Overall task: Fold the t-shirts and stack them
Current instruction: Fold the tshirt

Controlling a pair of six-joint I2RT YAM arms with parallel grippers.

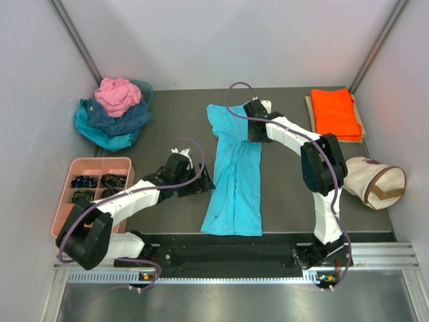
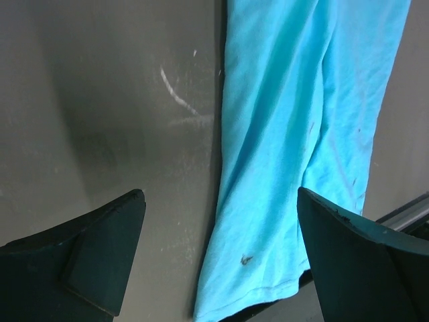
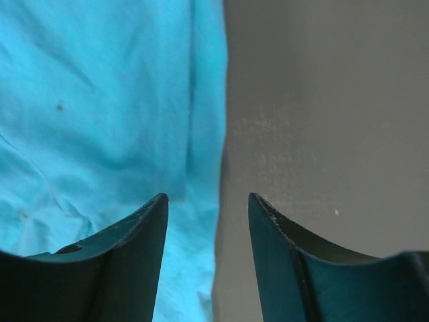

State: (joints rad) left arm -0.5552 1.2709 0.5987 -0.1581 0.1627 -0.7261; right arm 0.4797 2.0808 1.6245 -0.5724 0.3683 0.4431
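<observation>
A bright turquoise t-shirt (image 1: 234, 176) lies lengthwise in the middle of the table, folded into a long narrow strip. My left gripper (image 1: 199, 182) is open at its left edge, low down; in the left wrist view the cloth (image 2: 295, 134) lies between and beyond the fingers. My right gripper (image 1: 255, 131) is open over the shirt's upper right edge; the right wrist view shows that edge (image 3: 201, 134) between the fingers. A folded orange t-shirt (image 1: 335, 113) lies at the back right. Pink (image 1: 117, 94), navy (image 1: 120, 119) and teal (image 1: 100, 133) shirts are piled at the back left.
A pink tray (image 1: 94, 168) with dark coiled items stands at the left. A cream canvas bag (image 1: 372, 182) with a brown strap lies at the right. A metal rail (image 1: 268, 258) runs along the near edge.
</observation>
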